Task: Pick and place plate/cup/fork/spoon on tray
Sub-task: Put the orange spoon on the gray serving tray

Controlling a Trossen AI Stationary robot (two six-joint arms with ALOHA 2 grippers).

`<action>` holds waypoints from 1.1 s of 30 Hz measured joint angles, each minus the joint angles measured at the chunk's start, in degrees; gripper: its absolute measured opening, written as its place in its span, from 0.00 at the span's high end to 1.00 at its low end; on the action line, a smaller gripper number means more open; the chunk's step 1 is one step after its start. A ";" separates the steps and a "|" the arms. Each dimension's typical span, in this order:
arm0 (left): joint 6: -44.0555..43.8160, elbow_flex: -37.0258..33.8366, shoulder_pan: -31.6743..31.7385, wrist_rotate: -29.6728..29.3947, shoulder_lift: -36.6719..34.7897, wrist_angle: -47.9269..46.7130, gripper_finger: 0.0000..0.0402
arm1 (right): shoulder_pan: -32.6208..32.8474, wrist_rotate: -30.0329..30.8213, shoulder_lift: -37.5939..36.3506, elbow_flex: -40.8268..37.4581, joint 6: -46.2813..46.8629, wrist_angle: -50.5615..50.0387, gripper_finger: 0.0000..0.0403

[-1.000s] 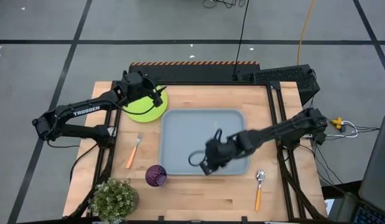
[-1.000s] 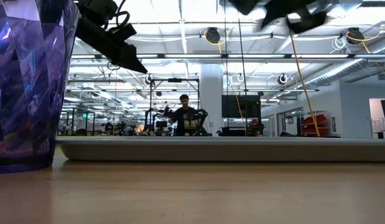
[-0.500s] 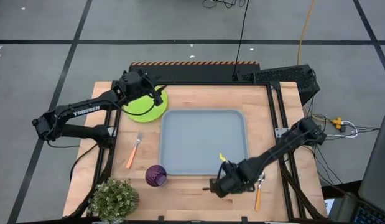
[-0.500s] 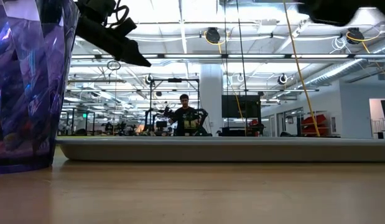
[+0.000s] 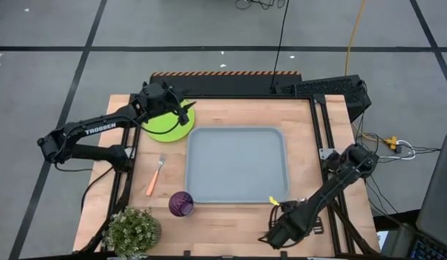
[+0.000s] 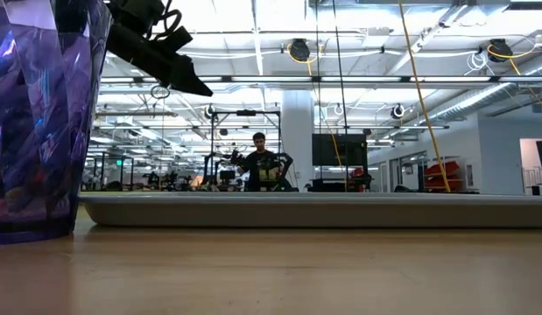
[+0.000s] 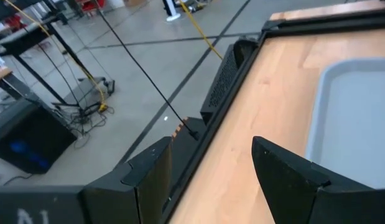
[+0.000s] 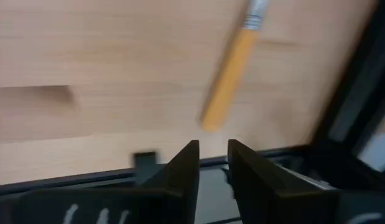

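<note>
Both arms hover: left over plate (image 5: 167,123), right beside spoon (image 8: 232,71).

Lime-green plate (image 5: 167,120), grey-blue tray (image 5: 236,165), purple cup (image 5: 181,204), orange-handled fork (image 5: 155,175).

Grey floor (image 5: 50,29) with dark lines, bright ceiling lights (image 6: 253,35)

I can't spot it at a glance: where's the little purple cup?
In the high view, the small translucent purple cup stands on the table's near left part, touching the grey-blue tray's corner, beside the potted plant.
</note>
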 joint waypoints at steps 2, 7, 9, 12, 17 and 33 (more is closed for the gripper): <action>0.00 0.00 0.00 -0.02 0.00 -1.14 0.44 | 0.36 0.71 0.00 0.00 -0.39 -2.97 0.81; -0.03 0.00 0.00 -0.02 0.00 -3.48 0.44 | 1.44 0.70 -0.06 -2.60 -0.26 -4.42 0.81; -0.21 0.00 -0.12 -0.02 0.00 -4.74 0.44 | 1.95 0.72 0.00 -5.21 -0.10 -0.61 0.81; -1.02 0.00 -0.20 -0.04 0.00 -5.93 0.44 | 2.50 0.79 0.01 -10.14 0.09 9.01 0.81; -1.90 0.00 -0.94 -0.05 0.00 -7.25 0.44 | 3.15 0.38 -0.06 -15.87 0.15 15.59 0.81; -1.42 0.00 -2.26 -0.23 0.00 -8.40 0.44 | 3.58 1.16 -2.82 -17.08 0.59 12.53 0.59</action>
